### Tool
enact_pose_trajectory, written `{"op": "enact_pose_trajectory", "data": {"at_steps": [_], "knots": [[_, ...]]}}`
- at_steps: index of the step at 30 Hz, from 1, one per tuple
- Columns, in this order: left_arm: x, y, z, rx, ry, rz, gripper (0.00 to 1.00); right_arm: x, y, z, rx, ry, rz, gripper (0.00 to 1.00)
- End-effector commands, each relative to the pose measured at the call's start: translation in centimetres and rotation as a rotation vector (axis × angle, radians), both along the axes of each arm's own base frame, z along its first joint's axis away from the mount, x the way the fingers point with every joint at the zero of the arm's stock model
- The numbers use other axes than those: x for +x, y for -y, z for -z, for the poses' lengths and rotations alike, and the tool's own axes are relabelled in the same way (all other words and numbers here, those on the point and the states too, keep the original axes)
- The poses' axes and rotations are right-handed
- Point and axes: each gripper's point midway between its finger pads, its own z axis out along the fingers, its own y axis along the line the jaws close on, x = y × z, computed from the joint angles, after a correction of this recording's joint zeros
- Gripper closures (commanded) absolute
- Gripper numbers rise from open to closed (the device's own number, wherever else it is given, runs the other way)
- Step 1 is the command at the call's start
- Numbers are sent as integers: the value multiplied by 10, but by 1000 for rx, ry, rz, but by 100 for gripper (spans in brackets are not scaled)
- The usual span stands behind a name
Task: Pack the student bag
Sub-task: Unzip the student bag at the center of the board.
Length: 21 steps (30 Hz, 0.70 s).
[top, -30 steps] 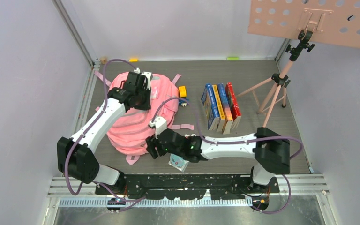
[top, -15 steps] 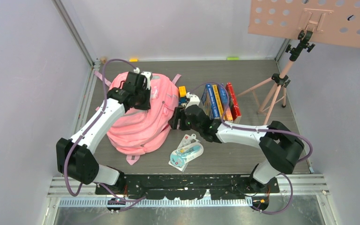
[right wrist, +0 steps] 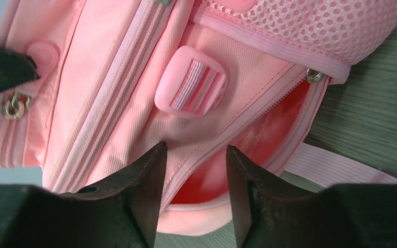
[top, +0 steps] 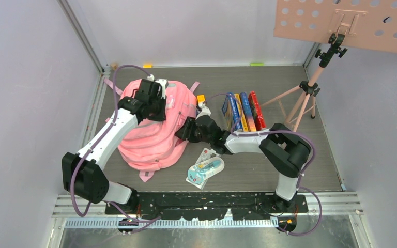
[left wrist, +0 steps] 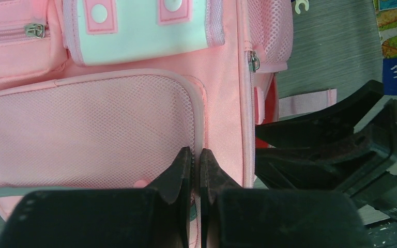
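Note:
The student bag [top: 150,142], a large soft pink backpack, lies on the table at the left. My left gripper [top: 157,103] sits on its upper part, shut on the pink piping beside the mesh front pocket [left wrist: 98,129]; the left wrist view shows the fingertips [left wrist: 196,155] pinching that seam. My right gripper [top: 184,132] is at the bag's right side. In the right wrist view its jaws [right wrist: 195,152] stand open astride the unzipped edge of the bag [right wrist: 108,77], where the red lining [right wrist: 258,134] shows. Nothing is clamped between them.
A row of upright books [top: 243,116] stands right of the bag. A blister-packed item [top: 205,169] lies near the front edge. A small yellow object [top: 200,99] sits by the bag's top. A tripod stand [top: 302,98] occupies the back right. Walls enclose the table.
My right arm has swung from the bag's front corner by the blister pack up to the bag's right side, at the zip opening. The left arm and bag have not moved.

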Motion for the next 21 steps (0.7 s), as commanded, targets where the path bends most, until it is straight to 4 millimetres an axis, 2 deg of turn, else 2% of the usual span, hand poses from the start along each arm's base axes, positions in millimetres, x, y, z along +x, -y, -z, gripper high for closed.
{"op": "enact_pose_trajectory", "data": {"at_steps": [1, 5, 7, 11, 15, 16, 17, 21], "knots": [[11, 11, -34, -71, 126, 24, 100, 30, -17, -34, 128, 56, 57, 60], [12, 11, -33, -71, 124, 20, 100, 57, -8, -37, 121, 80, 99, 89], [11, 12, -32, -79, 117, 24, 100, 71, -3, -40, 102, 105, 109, 97], [10, 19, -28, -100, 96, 43, 100, 103, 8, -38, 26, 153, 124, 99], [6, 30, -24, -115, 79, 74, 100, 129, 9, -26, -22, 165, 102, 100], [4, 34, -23, -120, 74, 88, 100, 133, 5, -29, -19, 172, 83, 99], [3, 38, -22, -126, 69, 101, 100, 136, 4, -19, -23, 154, 61, 99], [1, 45, -18, -131, 55, 119, 100, 145, 2, -11, -48, 156, 26, 99]]}}
